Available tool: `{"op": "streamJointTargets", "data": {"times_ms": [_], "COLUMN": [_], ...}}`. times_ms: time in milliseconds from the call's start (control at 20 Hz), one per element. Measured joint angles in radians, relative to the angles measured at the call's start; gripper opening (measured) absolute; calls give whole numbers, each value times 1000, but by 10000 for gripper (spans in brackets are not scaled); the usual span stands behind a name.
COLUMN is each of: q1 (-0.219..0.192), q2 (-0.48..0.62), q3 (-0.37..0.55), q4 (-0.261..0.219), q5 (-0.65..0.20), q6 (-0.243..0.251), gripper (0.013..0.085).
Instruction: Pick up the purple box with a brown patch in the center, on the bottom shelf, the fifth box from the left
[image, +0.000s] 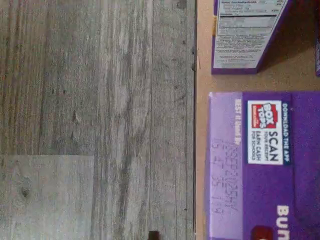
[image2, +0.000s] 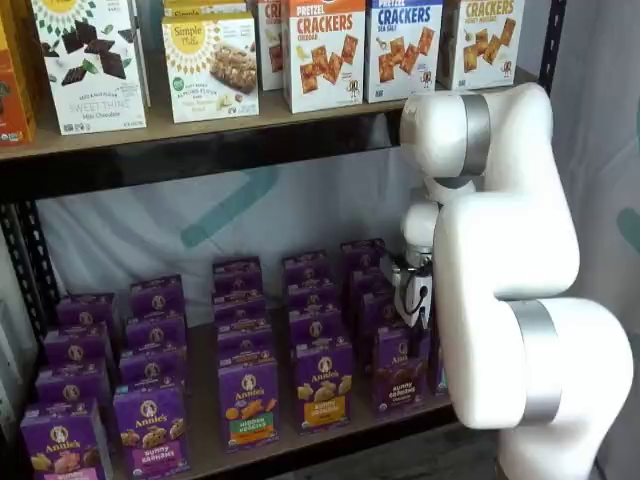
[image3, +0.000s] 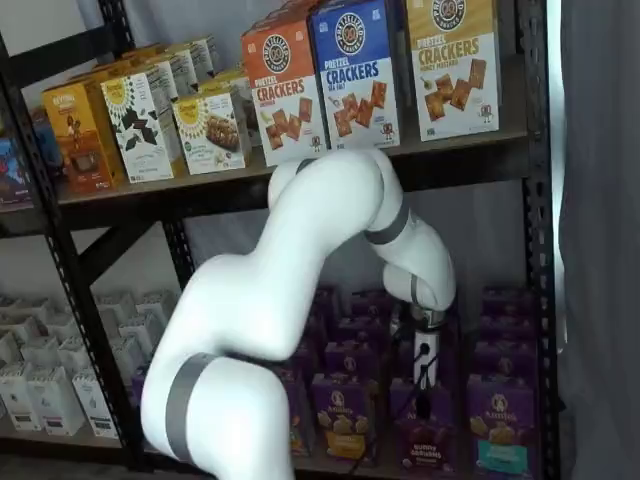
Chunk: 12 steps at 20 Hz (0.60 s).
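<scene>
Approach step, by the look of it — nothing grasped yet. End effector (image2: 412, 290) poised above the front of the bottom shelf (image2: 330, 432), over the column headed by the purple box (image2: 398, 372) with the brown "Bunny Grahams" band. In a shelf view the same purple box (image3: 424, 432) seen at the front edge, just below the hanging black fingers (image3: 424, 362).

State of the end effector: cannot tell. Fingers seen side-on in both shelf views, no plain gap showing, no carton between them.

Pose of the arm: elbow folded high in front of the upper shelf, forearm dropping steeply, wrist turned down so the white body points at the carton tops. Large white links hiding much of the right end of the row in the first shelf view.

Wrist view: purple carton top (image: 262, 165) with a "Box Tops" patch and a date stamp, sitting at the brown board's front edge, grey wood-look floor (image: 95, 120) beyond the lip. Probably the target's top flap, given the letters "Bun" at its end — though not certain from this view alone.

Next move, as judged: descend straight down onto the front carton, fingers spread to straddle its narrow sides, then close and lift clear. Care called for with the neighbours — an orange-banded carton (image2: 324, 385) just beside on one side and another purple carton (image3: 499, 426) on the other, both close enough to be nudged.
</scene>
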Motion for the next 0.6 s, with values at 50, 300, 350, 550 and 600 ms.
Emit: {"op": "streamJointTargets", "data": {"times_ms": [50,300,350,550,600], "q1": [0,-1,-2,-1,-1], "q2": [-1,-4,-4,-3,-2], "q3": [1,7,9,13,13], "q4": [0,-1,-2,-13,-15], "q5": [0,-7,-11,-26,-29], "q6": [-1,-1,-1,9,11], "gripper": [610,490,450,450,450]}}
